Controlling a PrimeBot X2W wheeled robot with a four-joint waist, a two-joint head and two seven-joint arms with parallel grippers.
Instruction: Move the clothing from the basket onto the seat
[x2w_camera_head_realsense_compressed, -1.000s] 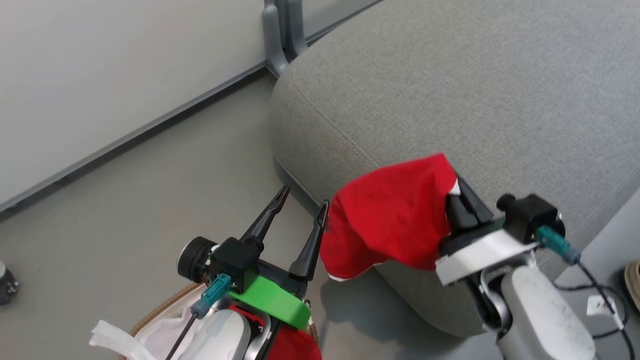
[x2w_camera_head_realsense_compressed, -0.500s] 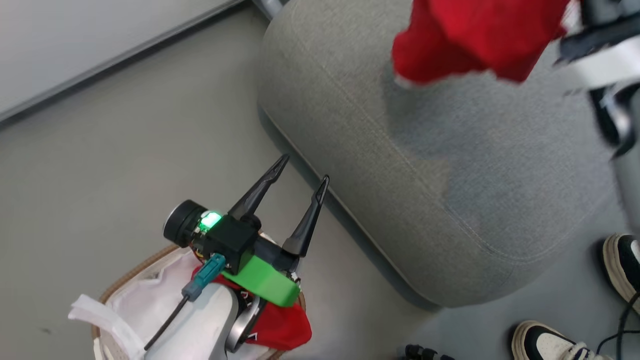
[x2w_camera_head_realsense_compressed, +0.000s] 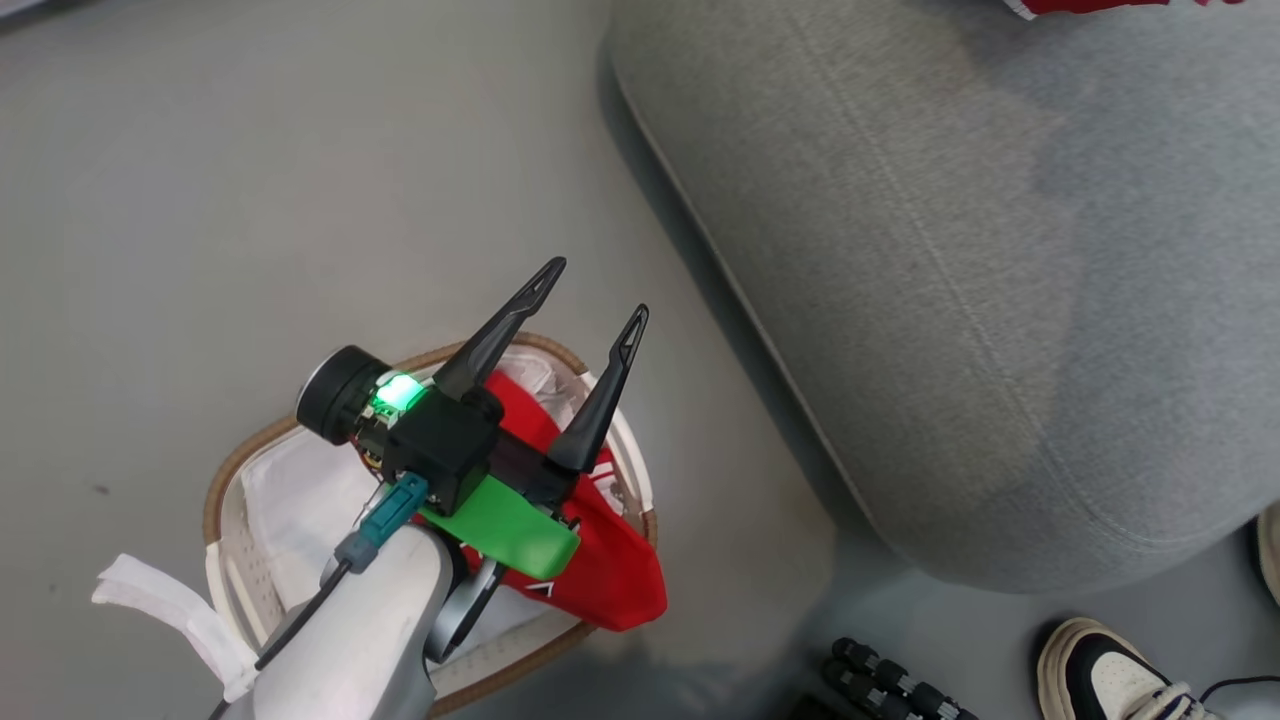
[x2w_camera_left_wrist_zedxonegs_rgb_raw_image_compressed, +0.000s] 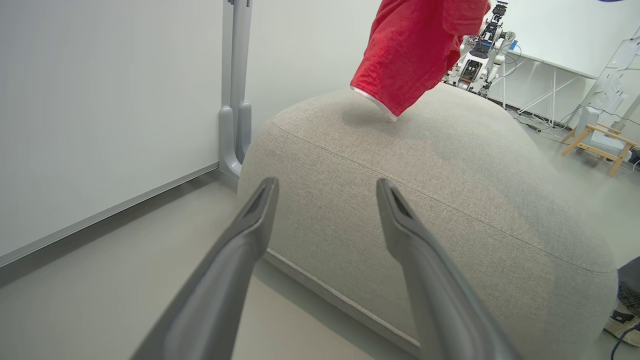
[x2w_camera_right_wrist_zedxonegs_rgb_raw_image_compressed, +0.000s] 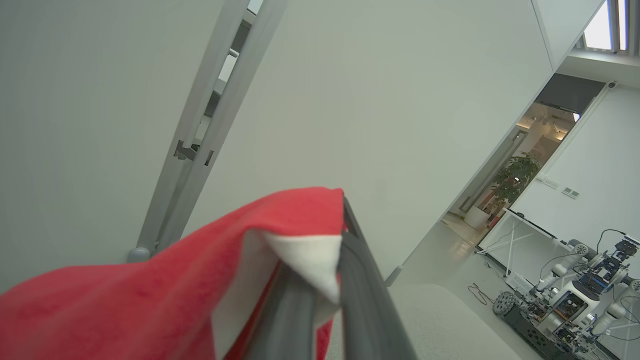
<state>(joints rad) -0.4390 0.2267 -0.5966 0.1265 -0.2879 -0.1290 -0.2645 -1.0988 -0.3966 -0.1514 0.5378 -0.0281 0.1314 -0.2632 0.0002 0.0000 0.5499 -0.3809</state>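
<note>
Red garment (x2w_camera_left_wrist_zedxonegs_rgb_raw_image_compressed: 405, 55) clamped in right gripper (x2w_camera_right_wrist_zedxonegs_rgb_raw_image_compressed: 325, 260), hanging over far part of seat (x2w_camera_left_wrist_zedxonegs_rgb_raw_image_compressed: 450, 165) | second garment (x2w_camera_head_realsense_compressed: 610, 570) in basket (x2w_camera_head_realsense_compressed: 225, 480), on floor left of seat | left gripper (x2w_camera_head_realsense_compressed: 597, 289) jaws apart, above basket

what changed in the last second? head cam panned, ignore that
The right pincer, shut on the held red garment, carried it from the front edge of the seat up and over the seat top, where it hangs, not let go. Unchanged: the left pincer open above the basket, with the second red garment lying in it.
</note>
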